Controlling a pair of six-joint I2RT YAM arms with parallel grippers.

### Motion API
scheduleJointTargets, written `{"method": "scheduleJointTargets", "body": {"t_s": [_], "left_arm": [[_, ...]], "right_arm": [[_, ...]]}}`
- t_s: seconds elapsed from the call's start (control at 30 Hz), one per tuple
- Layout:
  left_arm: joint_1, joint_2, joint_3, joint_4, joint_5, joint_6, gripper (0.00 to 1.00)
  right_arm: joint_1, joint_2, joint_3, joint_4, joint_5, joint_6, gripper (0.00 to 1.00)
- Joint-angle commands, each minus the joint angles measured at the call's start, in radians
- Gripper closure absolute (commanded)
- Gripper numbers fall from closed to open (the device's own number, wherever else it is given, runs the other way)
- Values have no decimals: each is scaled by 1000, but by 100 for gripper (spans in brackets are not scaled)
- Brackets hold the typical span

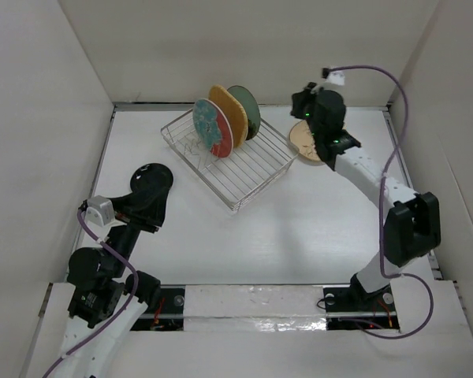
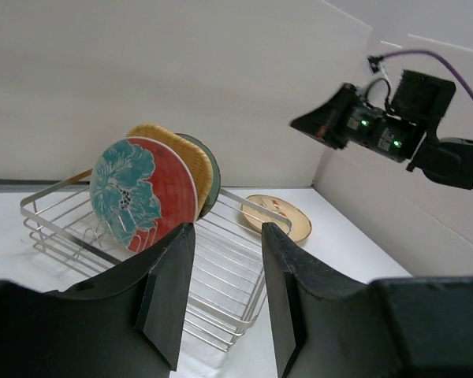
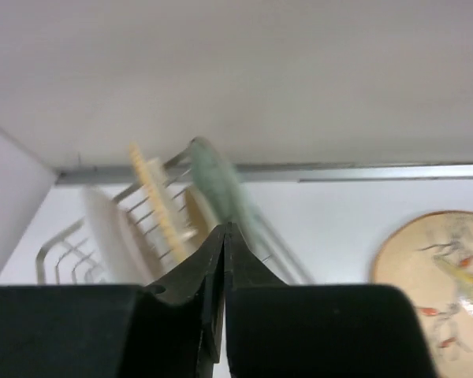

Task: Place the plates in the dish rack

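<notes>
The wire dish rack (image 1: 256,177) stands at the table's middle back. Three plates stand upright in it: the red-rimmed teal-patterned one (image 1: 213,127), the orange-tan one (image 1: 229,114) and the green one (image 1: 247,110). The beige floral plate (image 1: 299,143) lies flat on the table right of the rack. My right gripper (image 1: 302,100) is shut and empty, raised above that plate's far edge. My left gripper (image 1: 156,183) is open and empty, left of the rack and facing it. A dark round shape lies at its tip; I cannot tell if it is the black plate.
White walls enclose the table on the left, back and right. The left wrist view shows the rack (image 2: 229,276), the teal plate (image 2: 138,193), the beige plate (image 2: 280,218) and the right gripper (image 2: 296,124) in the air. The right wrist view is blurred.
</notes>
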Motion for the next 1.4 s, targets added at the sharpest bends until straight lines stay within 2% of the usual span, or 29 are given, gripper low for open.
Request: {"method": "scheduleJointTargets", "body": {"t_s": [0.0,0.07,0.2,0.27,0.3,0.33,0.43,0.53,0.67,0.77,0.87,0.9,0.93,1.03,1.13,1.23,1.3,1.37], "left_arm": [[-6,23,-6,39,4,7,64],[-6,24,-6,39,4,7,64],[-6,27,-6,38,1,5,64],[-6,30,-6,39,1,5,64],[-6,29,-6,39,1,7,64],[-6,32,-6,39,3,7,64],[-6,33,-6,39,3,7,64],[-6,33,-4,41,3,5,64],[-6,32,-4,38,-5,5,64],[-6,30,-4,38,-7,7,64],[-6,29,-4,38,-7,7,64],[-6,27,-4,38,-7,7,64],[-6,24,-4,38,-7,7,64],[-6,21,-6,38,-5,7,64],[-6,23,-6,39,-4,5,64],[-6,21,-6,41,3,3,64],[-6,17,-6,41,3,3,64],[-6,10,-6,42,4,2,64]], "right_arm": [[-169,-27,-161,92,-137,281,100],[-283,-21,-272,118,-194,352,100],[-407,-11,-438,238,-240,472,100],[-449,-8,-483,278,-222,489,83],[-469,-1,-497,283,-214,510,70],[-504,25,-494,243,-199,526,53],[-549,109,-460,209,-240,526,36],[-563,206,-385,162,-370,524,33],[-581,335,-310,181,-449,575,33],[-581,380,-248,165,-490,609,37],[-590,427,-202,166,-523,646,53],[-590,444,-198,174,-527,658,63],[-601,449,-202,204,-553,682,82],[-601,403,-268,267,-523,707,100],[-610,322,-334,338,-472,713,100],[-610,163,-431,425,-426,710,100],[-595,28,-455,430,-403,678,100],[-567,-55,-433,355,-363,588,100]]}}
